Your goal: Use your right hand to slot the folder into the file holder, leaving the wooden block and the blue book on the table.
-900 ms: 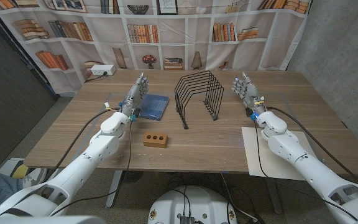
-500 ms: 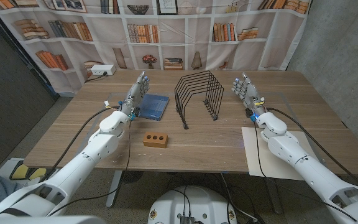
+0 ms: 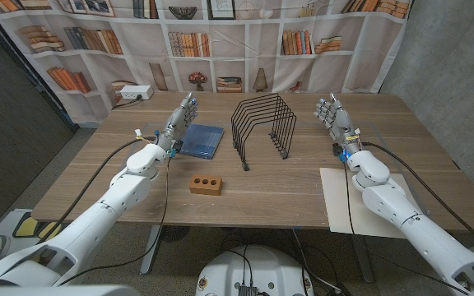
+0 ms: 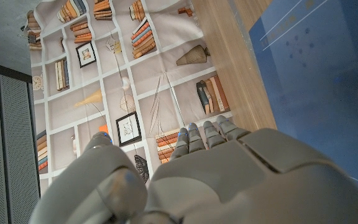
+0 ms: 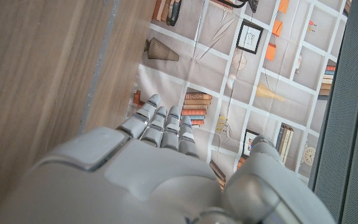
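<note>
The cream folder (image 3: pixel 334 202) lies flat at the table's front right, partly under my right forearm. In the middle of the table stands the black wire file holder (image 3: pixel 263 123), with nothing in its slots. My right hand (image 3: pixel 334 117) is raised to the right of the holder, fingers up and apart, holding nothing; its palm (image 5: pixel 148 168) shows in the right wrist view. A wooden block (image 3: pixel 206 183) with three holes sits in front of the holder. The blue book (image 3: pixel 202 140) (image 4: pixel 328 81) lies left of the holder. Over the book's left edge my left hand (image 3: pixel 179 122) (image 4: pixel 229 174) is open.
The wooden table (image 3: pixel 270 185) ends close behind the holder at a bookshelf-print backdrop (image 3: pixel 245 33). A white power strip (image 3: pixel 136 94) lies at the far left corner. Cables run along both forearms.
My right hand has shifted a little to the right, away from the file holder. The left arm has barely moved. Folder, block and book lie as before.
</note>
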`<state>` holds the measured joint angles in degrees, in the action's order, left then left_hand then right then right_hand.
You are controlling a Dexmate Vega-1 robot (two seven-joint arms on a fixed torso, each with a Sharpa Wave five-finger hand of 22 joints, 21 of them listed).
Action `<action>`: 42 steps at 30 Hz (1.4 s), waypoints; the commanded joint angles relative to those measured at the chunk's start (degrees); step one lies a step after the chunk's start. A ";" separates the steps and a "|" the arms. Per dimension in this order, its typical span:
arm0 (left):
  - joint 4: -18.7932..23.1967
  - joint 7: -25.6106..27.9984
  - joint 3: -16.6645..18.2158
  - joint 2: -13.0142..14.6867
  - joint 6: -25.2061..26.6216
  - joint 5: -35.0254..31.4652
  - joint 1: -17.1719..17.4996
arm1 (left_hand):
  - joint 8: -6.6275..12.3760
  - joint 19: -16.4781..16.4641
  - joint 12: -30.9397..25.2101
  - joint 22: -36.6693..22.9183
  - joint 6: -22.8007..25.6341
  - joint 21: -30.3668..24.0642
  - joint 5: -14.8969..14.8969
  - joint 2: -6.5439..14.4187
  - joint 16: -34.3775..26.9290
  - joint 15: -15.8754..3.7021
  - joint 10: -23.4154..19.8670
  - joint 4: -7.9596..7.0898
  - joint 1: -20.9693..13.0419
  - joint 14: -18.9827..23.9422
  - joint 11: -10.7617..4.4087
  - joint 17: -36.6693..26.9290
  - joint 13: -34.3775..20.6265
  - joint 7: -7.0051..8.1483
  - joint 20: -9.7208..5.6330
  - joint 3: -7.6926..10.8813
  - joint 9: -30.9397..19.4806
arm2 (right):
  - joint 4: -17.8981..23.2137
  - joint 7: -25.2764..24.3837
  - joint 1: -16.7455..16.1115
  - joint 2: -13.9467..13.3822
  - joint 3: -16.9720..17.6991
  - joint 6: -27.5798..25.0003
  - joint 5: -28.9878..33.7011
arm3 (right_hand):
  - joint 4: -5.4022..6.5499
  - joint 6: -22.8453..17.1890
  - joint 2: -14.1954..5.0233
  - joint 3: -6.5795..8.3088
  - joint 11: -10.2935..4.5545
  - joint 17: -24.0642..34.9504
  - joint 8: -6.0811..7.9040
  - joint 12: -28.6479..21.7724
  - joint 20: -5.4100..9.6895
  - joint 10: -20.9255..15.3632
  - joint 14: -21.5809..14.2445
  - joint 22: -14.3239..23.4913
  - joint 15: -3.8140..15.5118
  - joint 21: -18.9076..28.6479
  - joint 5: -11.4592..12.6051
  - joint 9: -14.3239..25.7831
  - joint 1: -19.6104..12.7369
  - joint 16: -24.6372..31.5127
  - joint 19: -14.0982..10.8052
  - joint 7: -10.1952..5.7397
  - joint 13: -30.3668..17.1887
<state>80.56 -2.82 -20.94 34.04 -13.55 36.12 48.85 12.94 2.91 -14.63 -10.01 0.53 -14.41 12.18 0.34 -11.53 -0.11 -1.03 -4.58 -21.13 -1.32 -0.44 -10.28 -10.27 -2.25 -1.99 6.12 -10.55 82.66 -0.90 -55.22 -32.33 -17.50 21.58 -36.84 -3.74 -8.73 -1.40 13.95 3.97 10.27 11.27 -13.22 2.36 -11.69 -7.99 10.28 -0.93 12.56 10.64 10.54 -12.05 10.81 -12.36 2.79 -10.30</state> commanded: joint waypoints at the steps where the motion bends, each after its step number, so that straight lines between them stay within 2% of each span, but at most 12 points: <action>1: 4.32 2.25 0.68 1.04 2.16 0.40 1.63 | 0.16 -0.70 0.06 -0.23 0.98 -0.25 0.21 0.11 -0.50 0.39 -1.39 0.13 -0.34 1.01 0.73 -0.13 -0.33 -0.31 -2.25 -0.14 -0.07 | 4.17 1.11 -4.74 -3.01 3.54 3.81 -0.99 | -0.33 -0.70 -0.19 0.26 -0.19 0.11 0.41 -0.55 2.18 -0.77 -0.79 0.18 0.29 0.31 0.31 0.17 -0.72 0.41 -0.85 0.07 -0.27; 4: 5.94 4.86 0.63 1.17 1.98 -1.36 2.52 | 0.18 -0.81 0.08 -0.23 1.21 -0.22 0.21 0.10 -0.49 0.46 -1.58 0.14 -0.36 1.16 0.85 -0.13 -0.33 -0.48 -2.28 -0.18 -0.07 | 3.45 2.02 -4.66 -3.37 3.55 5.43 0.20 | -0.41 -1.14 -0.28 0.31 -0.28 0.11 0.54 -0.63 2.24 -1.13 -0.90 0.19 0.32 0.29 0.29 0.17 -0.85 0.39 -0.96 -0.07 -0.27; 8: 6.46 5.23 1.01 0.67 1.78 -0.51 3.21 | 0.12 -0.80 0.16 -0.23 1.30 -0.12 0.20 0.09 -0.43 0.53 -1.68 0.15 -0.39 1.23 0.75 -0.13 -0.33 -0.56 -2.18 -0.24 -0.07 | 3.96 1.97 -5.56 -3.52 3.97 6.29 0.31 | -0.49 -1.24 -0.35 0.36 -0.15 0.11 0.54 -0.62 2.31 -1.26 -0.98 0.20 0.38 0.28 0.27 0.17 -0.96 0.37 -1.08 -0.12 -0.27; 14: 7.66 5.29 0.95 1.70 3.91 -0.36 3.09 | 0.25 -0.92 0.10 -0.24 2.13 0.04 0.18 0.11 -0.50 0.46 -2.50 0.16 -0.42 1.88 0.62 -0.13 -0.34 -0.84 -1.83 -0.36 -0.07 | 8.54 -0.55 -9.47 -4.69 5.68 6.40 0.85 | -0.60 -1.36 -0.42 0.40 -0.17 0.10 0.53 -0.59 2.27 -1.34 -1.06 0.21 0.42 0.26 0.25 0.17 -1.11 0.34 -1.19 -0.17 -0.28; 22: 8.97 4.77 1.19 2.10 3.77 0.21 3.98 | 0.31 -1.32 0.12 -0.25 3.00 0.17 0.15 0.18 -0.53 0.61 -3.39 0.16 -0.48 2.63 0.94 -0.13 -0.34 -0.88 -1.55 -0.50 -0.07 | 12.90 -2.97 -15.42 -5.21 8.07 8.32 1.68 | -0.70 -1.41 -0.46 0.43 -0.12 0.10 0.50 -0.62 2.19 -1.60 -1.26 0.21 0.27 0.24 0.22 0.17 -1.25 0.35 -1.34 -0.12 -0.28; 27: 8.31 4.76 1.18 1.53 4.03 1.05 4.19 | 0.39 -1.64 0.06 -0.26 3.64 0.21 0.12 0.24 -0.50 0.80 -4.12 0.17 -0.53 2.99 1.18 -0.12 -0.35 -1.02 -1.38 -0.58 -0.08 | 14.60 -2.89 -18.35 -5.62 9.01 9.53 2.27 | -0.75 -1.50 -0.47 0.43 -0.12 0.11 0.50 -0.62 2.16 -1.70 -1.41 0.22 0.32 0.26 0.20 0.18 -1.29 0.37 -1.49 -0.15 -0.28; 42: 12.90 8.05 2.22 2.73 2.44 -1.75 6.29 | 0.32 -1.93 0.30 -0.26 4.20 0.37 0.10 0.43 -0.42 0.71 -4.43 0.20 -0.70 3.44 1.01 -0.12 -0.35 -1.02 -1.26 -0.63 -0.08 | 18.78 -3.88 -25.85 -5.77 12.08 11.77 4.04 | -0.96 -1.71 -0.50 0.46 -0.03 0.11 0.47 -0.58 2.16 -1.96 -1.71 0.23 0.39 0.20 0.14 0.18 -1.53 0.35 -1.69 -0.13 -0.29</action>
<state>91.02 3.67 -19.37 36.11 -10.15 35.77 54.03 12.94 1.44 -14.39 -10.00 4.11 -14.17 12.18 0.56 -11.53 0.61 -4.89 -4.35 -21.35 1.86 0.41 -10.27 -10.54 -3.38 -1.84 5.54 -10.54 98.29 -3.88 -75.66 -37.89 -7.61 31.82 -34.01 -4.21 -9.93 -2.15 14.39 3.97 10.26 11.26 -13.67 2.26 -13.12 -9.27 10.27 -0.47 12.55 10.64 10.53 -12.80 10.81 -13.69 2.77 -10.29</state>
